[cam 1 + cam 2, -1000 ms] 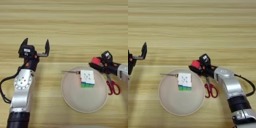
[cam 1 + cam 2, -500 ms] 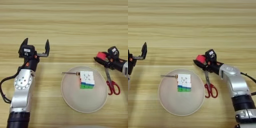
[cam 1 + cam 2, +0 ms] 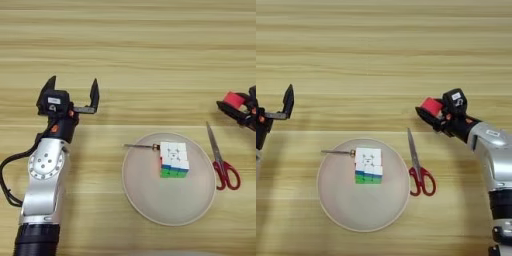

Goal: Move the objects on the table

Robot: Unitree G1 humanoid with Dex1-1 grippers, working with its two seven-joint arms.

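My right gripper (image 3: 432,113) is shut on the small red cube (image 3: 431,106), held above the table to the right of the plate. The round beige plate (image 3: 150,200) lies at centre front. On it stands the multicoloured puzzle cube (image 3: 173,159), white face up. The thin screwdriver (image 3: 141,147) pokes out from the cube's left side, its handle hidden behind the cube. Red-handled scissors (image 3: 417,166) lie shut just right of the plate, blades pointing away. My left gripper (image 3: 71,92) stands open and empty at the left, over bare table.
The light-wood table (image 3: 130,50) with horizontal grain fills the view. My left arm (image 3: 45,185) runs down the left side to the front edge. My right forearm (image 3: 496,160) occupies the right edge.
My right gripper has carried the red cube to the right, away from the plate, and slightly farther back. The left arm, plate, puzzle cube and scissors have stayed put.
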